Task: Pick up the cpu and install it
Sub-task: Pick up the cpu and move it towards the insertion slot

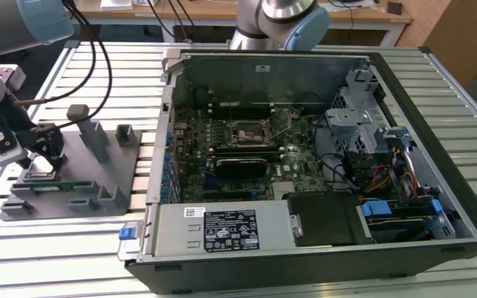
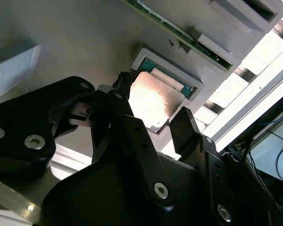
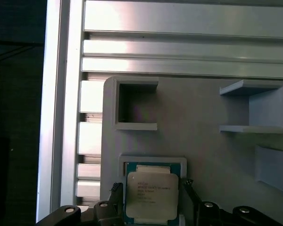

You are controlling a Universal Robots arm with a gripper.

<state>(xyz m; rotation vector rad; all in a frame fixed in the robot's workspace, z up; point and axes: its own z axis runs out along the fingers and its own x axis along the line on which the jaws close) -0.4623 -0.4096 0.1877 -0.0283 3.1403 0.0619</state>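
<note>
The cpu (image 3: 152,195), a flat square chip with a silvery top, lies in a square recess of the grey fixture plate (image 3: 203,150); the second wrist view shows the cpu (image 2: 153,101) too. My gripper (image 3: 151,186) is low over it and open. One black finger (image 3: 115,189) stands at each side of the chip with a small gap. In the exterior view my gripper (image 1: 44,162) is at the fixture plate (image 1: 97,167), on the exterior view's left, far from the motherboard's socket frame (image 1: 247,133) inside the open computer case (image 1: 437,155).
A long green memory stick (image 1: 54,184) lies on the fixture just in front of my gripper. Grey upright blocks (image 1: 85,124) rise from the plate. Empty open-sided pockets (image 3: 134,106) sit beyond the cpu. The slatted aluminium table (image 1: 72,254) carries everything.
</note>
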